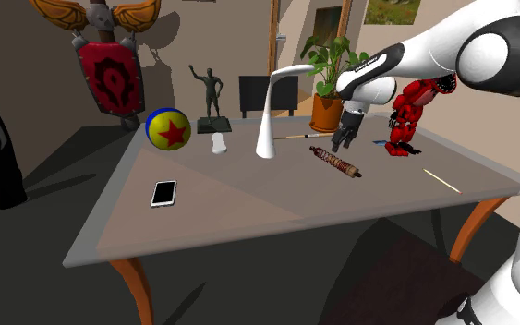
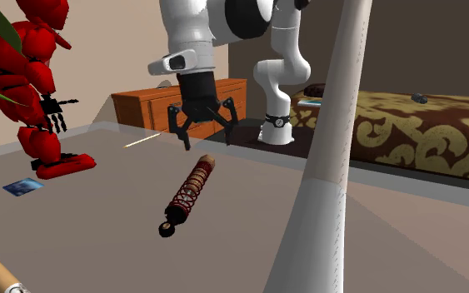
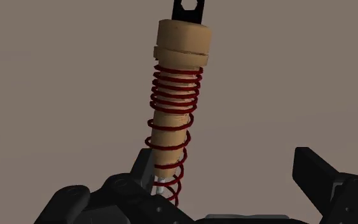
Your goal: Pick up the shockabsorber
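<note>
Second exterior view, centre: my gripper (image 2: pixel 207 133) hangs open above the shock absorber (image 2: pixel 188 196); the shoulder view adds a white phone (image 1: pixel 163 193), lower left.

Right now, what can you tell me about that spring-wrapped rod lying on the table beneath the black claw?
The shockabsorber is a tan cylinder with a wider collar, wound with a dark red coil spring, and it has a black mounting eye at one end. It lies flat on the grey-brown table, touching nothing else. The open gripper hangs above its other end, fingers apart and not clasping it.
</note>
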You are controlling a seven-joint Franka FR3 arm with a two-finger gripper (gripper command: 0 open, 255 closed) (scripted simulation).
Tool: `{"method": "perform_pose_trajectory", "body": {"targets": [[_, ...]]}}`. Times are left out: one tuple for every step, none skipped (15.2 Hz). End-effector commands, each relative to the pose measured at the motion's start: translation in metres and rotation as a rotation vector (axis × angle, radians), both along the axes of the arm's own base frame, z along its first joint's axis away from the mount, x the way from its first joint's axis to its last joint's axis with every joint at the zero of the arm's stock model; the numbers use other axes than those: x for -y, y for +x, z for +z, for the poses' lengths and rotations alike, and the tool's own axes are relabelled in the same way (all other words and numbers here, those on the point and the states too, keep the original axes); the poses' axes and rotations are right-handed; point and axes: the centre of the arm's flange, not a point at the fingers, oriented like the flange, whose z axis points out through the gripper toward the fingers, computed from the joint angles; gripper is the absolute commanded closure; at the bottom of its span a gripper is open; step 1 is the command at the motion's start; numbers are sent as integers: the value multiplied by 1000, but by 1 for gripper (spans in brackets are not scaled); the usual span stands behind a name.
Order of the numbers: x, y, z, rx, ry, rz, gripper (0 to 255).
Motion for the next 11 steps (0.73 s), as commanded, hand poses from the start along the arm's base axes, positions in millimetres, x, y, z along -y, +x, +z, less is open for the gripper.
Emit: {"method": "perform_pose_trajectory", "body": {"targets": [[15,14,-18,0,12,-1,0],[23,22,-26,-1,17,-2,0],[30,30,-33,-1,22,-3,0],[38,38,-41,-1,27,-3,0],[38,38,-46,-1,27,-3,0],[38,38,-52,-1,27,-3,0],[38,38,-57,-1,27,-3,0],[38,38,-62,-1,27,-3,0],[38,38,-67,-1,27,-3,0],[38,38,-73,-1,27,-3,0],[38,38,-78,-1,27,-3,0]]}}
